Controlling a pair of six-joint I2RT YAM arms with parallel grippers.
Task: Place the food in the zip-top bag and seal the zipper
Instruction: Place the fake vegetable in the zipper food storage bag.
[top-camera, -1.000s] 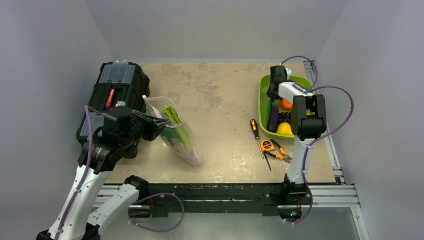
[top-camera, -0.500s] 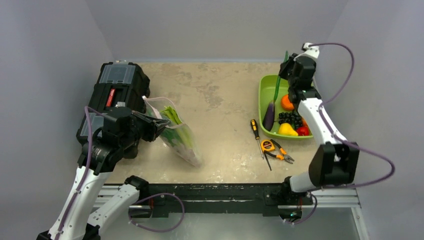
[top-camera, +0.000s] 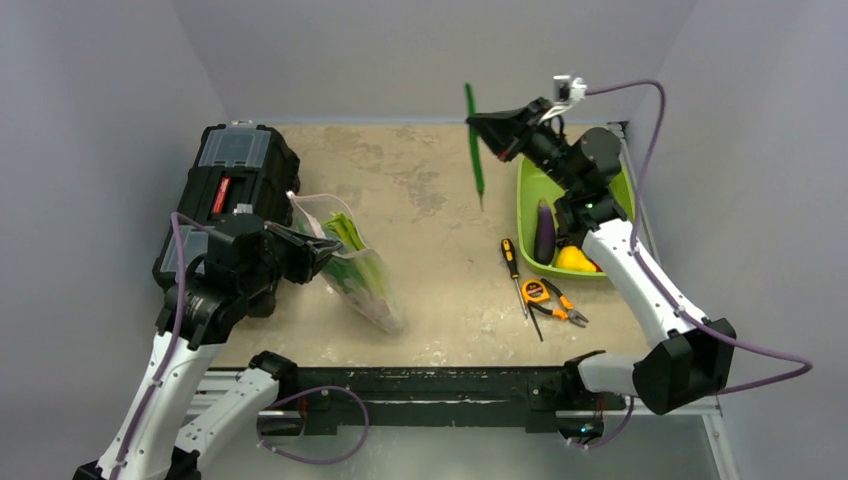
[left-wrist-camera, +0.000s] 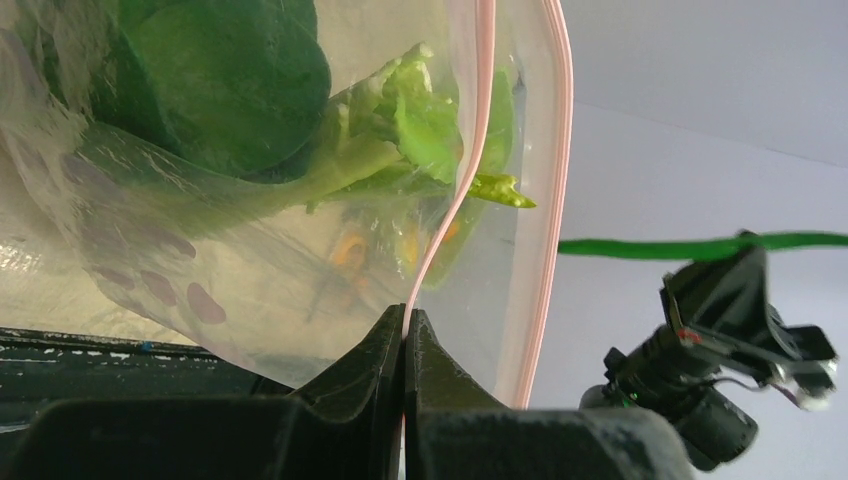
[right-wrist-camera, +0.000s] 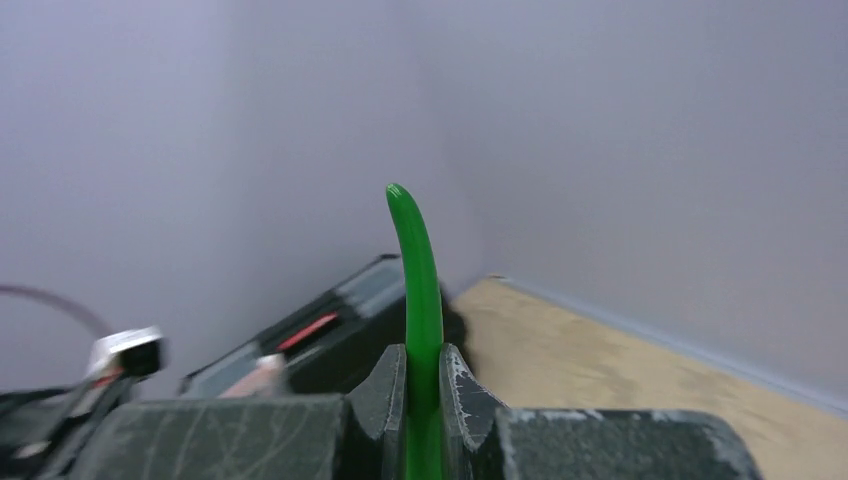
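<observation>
The clear zip-top bag (top-camera: 362, 275) stands tilted on the table beside the toolbox, mouth up and open. Leafy green vegetables (top-camera: 350, 240) with pale stalks lie inside it; they also show in the left wrist view (left-wrist-camera: 230, 80). My left gripper (top-camera: 318, 250) is shut on one side of the pink zipper strip (left-wrist-camera: 470, 170), jaws pinched on it (left-wrist-camera: 405, 318). The other strip (left-wrist-camera: 555, 200) hangs apart. My right gripper (top-camera: 480, 122) is shut on a long thin green stalk (top-camera: 475, 150), held high over the back of the table, also seen in its wrist view (right-wrist-camera: 420, 270).
A black toolbox (top-camera: 235, 180) stands at the left. A lime-green bin (top-camera: 528, 190) at the right holds a purple eggplant (top-camera: 545, 232) and a yellow fruit (top-camera: 570, 258). A screwdriver (top-camera: 512, 262), a tape measure (top-camera: 536, 292) and pliers (top-camera: 562, 312) lie in front of the bin.
My right arm has risen out of the green bin and swung left and back, carrying the thin green stalk. The left arm and the bag have not moved.
</observation>
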